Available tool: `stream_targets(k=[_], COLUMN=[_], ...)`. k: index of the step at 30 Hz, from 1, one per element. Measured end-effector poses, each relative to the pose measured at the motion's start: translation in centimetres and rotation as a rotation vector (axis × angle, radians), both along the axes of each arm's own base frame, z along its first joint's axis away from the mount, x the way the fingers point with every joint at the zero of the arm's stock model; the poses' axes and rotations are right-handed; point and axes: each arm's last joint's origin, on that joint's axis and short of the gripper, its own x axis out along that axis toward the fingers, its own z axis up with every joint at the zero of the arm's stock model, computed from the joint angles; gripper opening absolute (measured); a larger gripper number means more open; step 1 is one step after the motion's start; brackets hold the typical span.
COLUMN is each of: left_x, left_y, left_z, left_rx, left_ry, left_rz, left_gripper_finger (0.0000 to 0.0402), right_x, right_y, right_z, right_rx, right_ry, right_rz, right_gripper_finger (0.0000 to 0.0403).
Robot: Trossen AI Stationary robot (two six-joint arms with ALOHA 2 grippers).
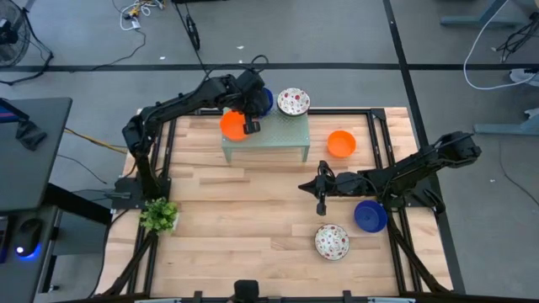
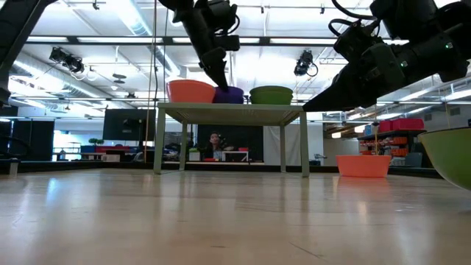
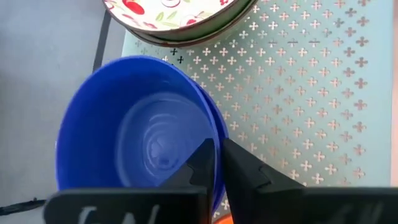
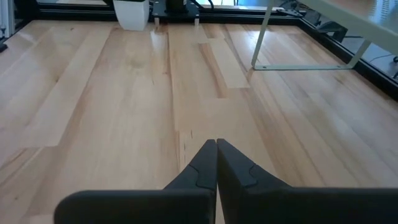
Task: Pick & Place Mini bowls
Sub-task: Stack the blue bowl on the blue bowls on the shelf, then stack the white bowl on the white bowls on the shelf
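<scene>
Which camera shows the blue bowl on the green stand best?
The left wrist view: the blue bowl fills it, with the left gripper shut on its rim. The high view shows only a sliver behind that arm. The low view shows its side on the stand. The right wrist view misses it.

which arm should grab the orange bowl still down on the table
Right. Its end effector hangs shut and empty near that orange bowl, while the left end effector is over the stand, shut on the blue bowl.

At least 5 bowls [image 1: 293, 102] on the stand [image 1: 265, 137], seemingly 3 [image 1: 341, 143] beside it.
</scene>
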Motion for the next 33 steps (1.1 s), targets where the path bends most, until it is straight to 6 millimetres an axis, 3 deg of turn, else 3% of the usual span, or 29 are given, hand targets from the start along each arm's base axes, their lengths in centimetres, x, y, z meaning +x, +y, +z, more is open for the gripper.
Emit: stream_targets(k=[7,13,19,23,26,29,33], left_x=[0.0,0.2,-0.3,-0.9,-1.2,-0.9,-0.6], left_y=[0.0,0.2,-1.4,-4.3,-7.1,-10.4,-15.6], left_z=[0.0,0.5,3.3,5.6,5.8,4.1,0.3], left_rx=[0.003,0.030,0.049,0.009,-0.027,-0.093,-0.175], left_ry=[-0.005,-0.049,-0.130,-0.191,-0.170,-0.122,-0.108], left_rz=[0.000,0.014,0.030,0.029,-0.019,-0.079,-0.150], left_gripper_finger=[0.0059,0.0107,0.0140,0.0137,0.0124,0.0107,0.0082], right_x=[0.0,0.0,0.0,0.0,0.0,-0.1,0.0], right_y=[0.0,0.0,0.0,0.0,0.0,0.0,0.4], right_z=[0.0,0.0,0.0,0.0,0.0,-0.1,-0.1], right_rx=[-0.007,-0.007,-0.012,-0.030,-0.035,0.005,0.055], right_ry=[0.001,0.001,0.003,0.006,0.009,0.016,0.010], right_rz=[0.003,0.003,0.004,0.011,0.014,0.014,0.108], right_gripper_finger=[0.0007,0.0007,0.0006,0.0007,0.0007,0.0007,0.0006])
